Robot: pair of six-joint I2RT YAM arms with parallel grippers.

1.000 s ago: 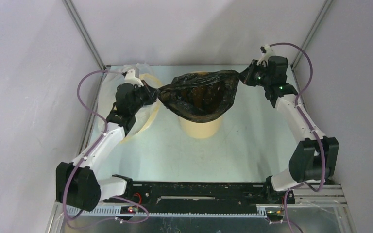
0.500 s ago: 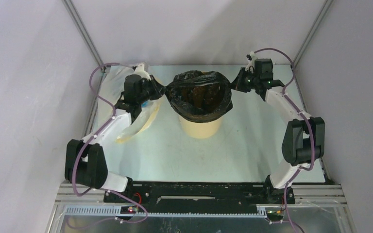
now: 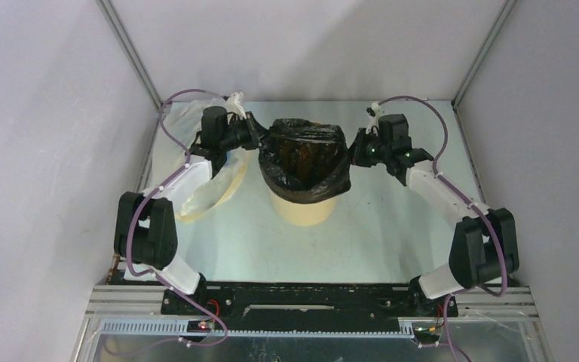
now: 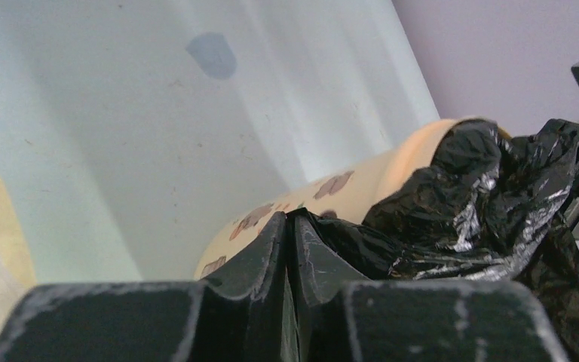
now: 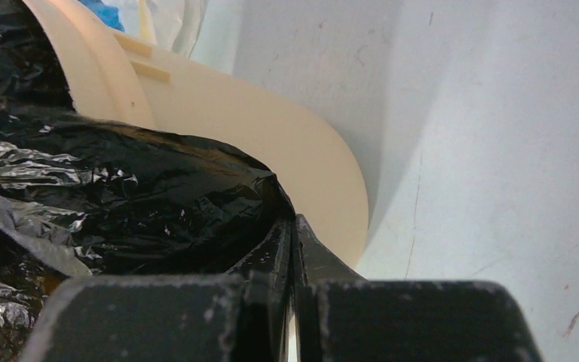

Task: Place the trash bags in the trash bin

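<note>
The left end effector (image 3: 260, 140) is clamped together on a pinch of the trash bag (image 3: 305, 154) just left of the trash bin (image 3: 309, 208). The right end effector (image 3: 355, 148) is closed the same way on the film just right of the bin. The bag spans the bin's mouth between them, sagging into the opening, with a skirt of film hanging outside the rim on the near side.

The main risk, as I judge it, is that outer skirt: if both grips let go here, the bag may sit draped over the rim rather than drop inside. The film is thin and glossy (both wrist views show only a small fold between the fingers), so pulling the arms apart could tear it or slip it free. A sideways drag on the caught film could also tip the bin, which looks light.

Both end effectors sit close beside the rim — a descent would have to come inward to clear it. Left of the bin, a clear bag (image 3: 205, 192) lies beneath the left arm and could snag. Right of and in front of the bin the counter (image 3: 399, 219) is bare; behind the bin the back wall stands near.
</note>
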